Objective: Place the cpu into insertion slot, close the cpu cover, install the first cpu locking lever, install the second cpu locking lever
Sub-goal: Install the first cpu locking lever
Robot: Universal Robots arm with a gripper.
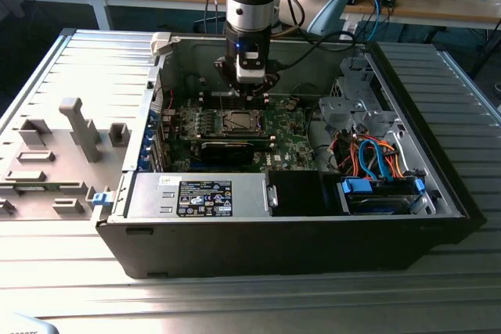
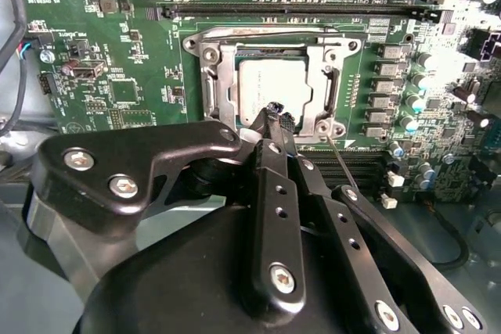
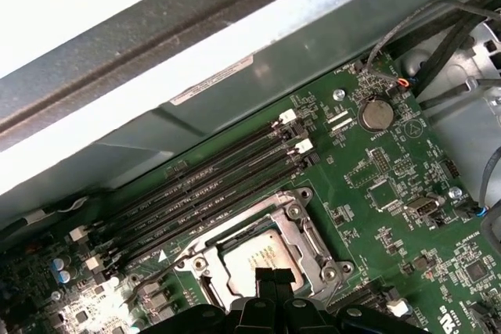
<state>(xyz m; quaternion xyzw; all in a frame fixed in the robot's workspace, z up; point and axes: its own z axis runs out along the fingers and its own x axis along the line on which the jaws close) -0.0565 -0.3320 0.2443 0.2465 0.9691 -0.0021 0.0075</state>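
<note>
Cpu (image 2: 270, 87) lies just beneath pincer (image 2: 276, 113).

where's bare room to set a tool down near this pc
Bare: ribbed table in front of the case and on the exterior view's right. Crowded: gripper over the cpu cover, cables by the drive bay.

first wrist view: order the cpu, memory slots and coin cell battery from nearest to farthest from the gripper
1. cpu: right at the gripper, seated mid-board.
2. memory slots: the parallel row just beyond the cpu.
3. coin cell battery: farthest, well past the slots' ends.
</note>
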